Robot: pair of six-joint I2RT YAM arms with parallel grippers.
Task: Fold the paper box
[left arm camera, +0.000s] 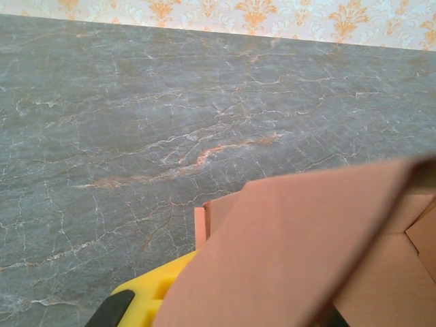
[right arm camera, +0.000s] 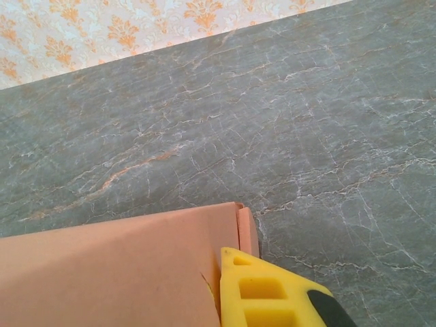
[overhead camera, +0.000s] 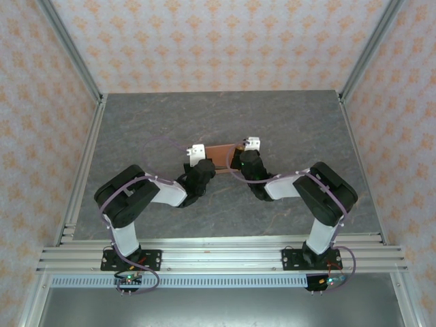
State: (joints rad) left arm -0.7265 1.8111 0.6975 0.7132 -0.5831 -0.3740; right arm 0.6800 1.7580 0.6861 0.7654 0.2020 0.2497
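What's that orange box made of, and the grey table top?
The paper box looks like thin matte card: salmon-orange, flat panels, crisp cut edges, no shine. The table top looks like grey marble or a marble-print laminate, with pale veins; the pictures leave open which.

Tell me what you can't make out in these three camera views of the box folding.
- Top view: the wrists cover the ends of the paper box, so the folds there are unreadable.
- Left wrist view: the box covers whatever faces the left yellow finger; the frame edge crops the box.
- Right wrist view: the box covers whatever faces the right yellow finger; grip unclear.
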